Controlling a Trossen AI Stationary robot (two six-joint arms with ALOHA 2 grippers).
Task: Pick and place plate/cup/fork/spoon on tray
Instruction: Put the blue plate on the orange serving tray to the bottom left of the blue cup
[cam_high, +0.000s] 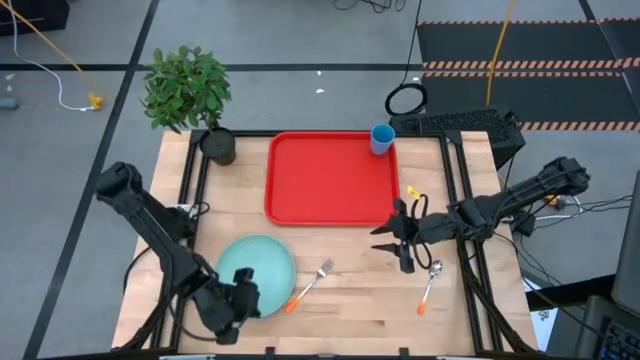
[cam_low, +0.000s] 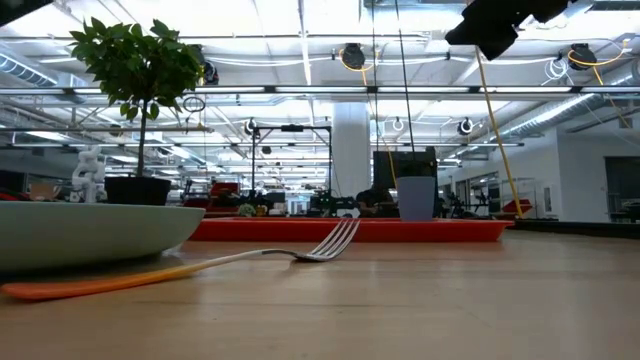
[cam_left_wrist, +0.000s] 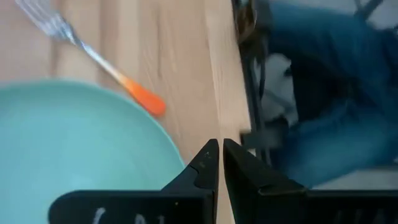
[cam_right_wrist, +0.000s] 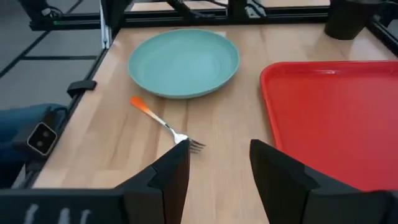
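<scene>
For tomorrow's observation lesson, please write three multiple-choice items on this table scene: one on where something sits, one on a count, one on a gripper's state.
1. Where is the cup?
A. at the tray's far right corner
B. on the plate
C. beside the spoon

2. How many orange-handled utensils lie on the table?
A. one
B. two
C. three

3. How is the right gripper?
A. shut on the fork
B. shut on the spoon
C. open, holding nothing

Answers:
1 A: the cup stands at the corner of the tray, far from the plate.
2 B: only the fork and the spoon.
3 C: its wrist view shows the fingers apart with nothing between.
</scene>
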